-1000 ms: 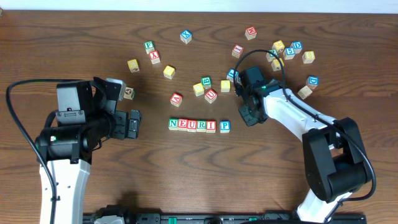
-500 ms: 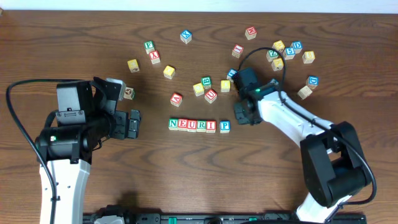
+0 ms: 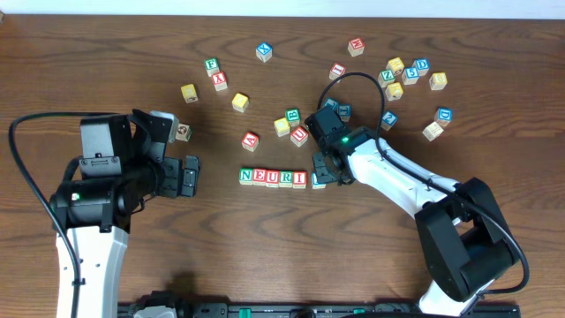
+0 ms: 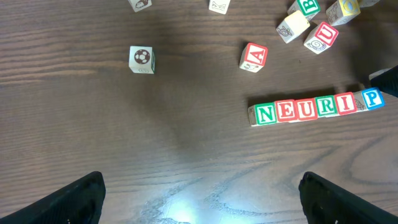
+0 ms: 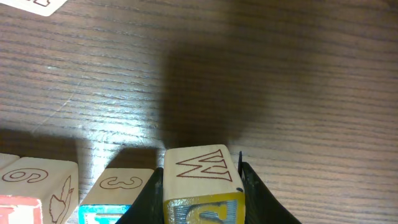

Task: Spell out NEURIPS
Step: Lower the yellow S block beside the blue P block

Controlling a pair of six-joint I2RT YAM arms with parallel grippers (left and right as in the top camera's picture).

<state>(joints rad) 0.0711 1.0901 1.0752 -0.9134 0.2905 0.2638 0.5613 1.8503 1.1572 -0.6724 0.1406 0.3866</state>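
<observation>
Five lettered cubes N, E, U, R, I stand in a tight row on the table, with the blue-bordered P cube a small gap to their right. The left wrist view shows the same row and the P cube. My right gripper is shut on the yellow-bordered S cube, its fingers pressed on both sides, right beside the P cube. Whether the S cube touches the table cannot be told. My left gripper stands wide open over bare wood, left of the row.
Loose cubes lie behind the row: a red A, a red U, a green B and a ball-picture cube. Several more cluster at the back right and back left.
My right gripper has carried the S cube leftward, from open wood to the right of the row to right beside the P cube. The left arm has not moved.
</observation>
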